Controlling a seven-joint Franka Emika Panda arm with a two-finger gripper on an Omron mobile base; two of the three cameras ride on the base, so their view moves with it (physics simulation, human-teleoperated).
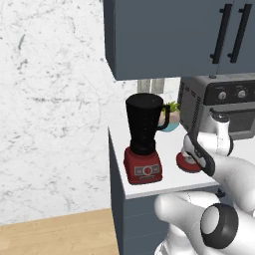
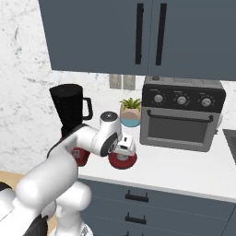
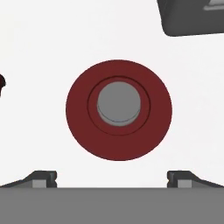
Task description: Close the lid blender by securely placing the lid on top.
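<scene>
The blender [image 1: 144,124] is a black tapered jar with a side handle on a red base, standing near the counter's left end; it also shows as the blender [image 2: 69,108] behind my arm. Its rim is uncovered. The lid [image 3: 119,109], a flat red disc with a grey knob, lies flat on the white counter to the blender's right. The same lid [image 2: 123,160] lies under my hand, and part of the lid [image 1: 186,162] peeks out beside my wrist. My gripper [image 3: 112,178] hangs straight above it, open, one fingertip [image 3: 43,178] showing on each side, holding nothing.
A dark grey toaster oven [image 2: 182,115] stands on the counter to the right of the lid, its corner [image 3: 192,17] close by. A small potted plant [image 2: 130,112] sits by the wall between blender and oven. Dark upper cabinets [image 2: 138,32] hang overhead.
</scene>
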